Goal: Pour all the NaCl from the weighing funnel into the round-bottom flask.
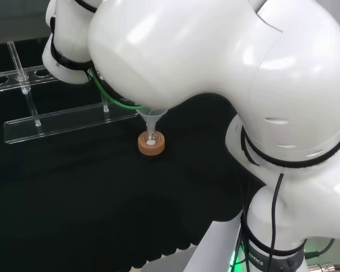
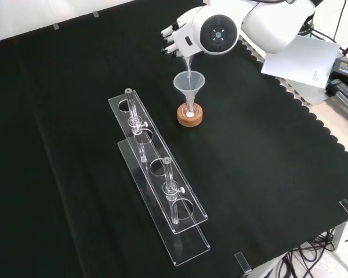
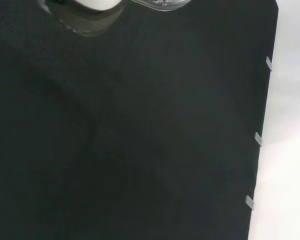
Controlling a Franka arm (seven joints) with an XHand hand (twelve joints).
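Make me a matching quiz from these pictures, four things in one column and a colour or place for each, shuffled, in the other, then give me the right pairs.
Things:
1. cork ring
2. funnel
3. acrylic rack
4. hand

Descriptions:
A. clear cone, its stem pointing down into the flask's neck
B. black and white, above the funnel in the front view
C. tan stand under the flask
D. long clear piece with round holes, left of the flask in the front view

Pairs: 1-C, 2-A, 3-D, 4-B
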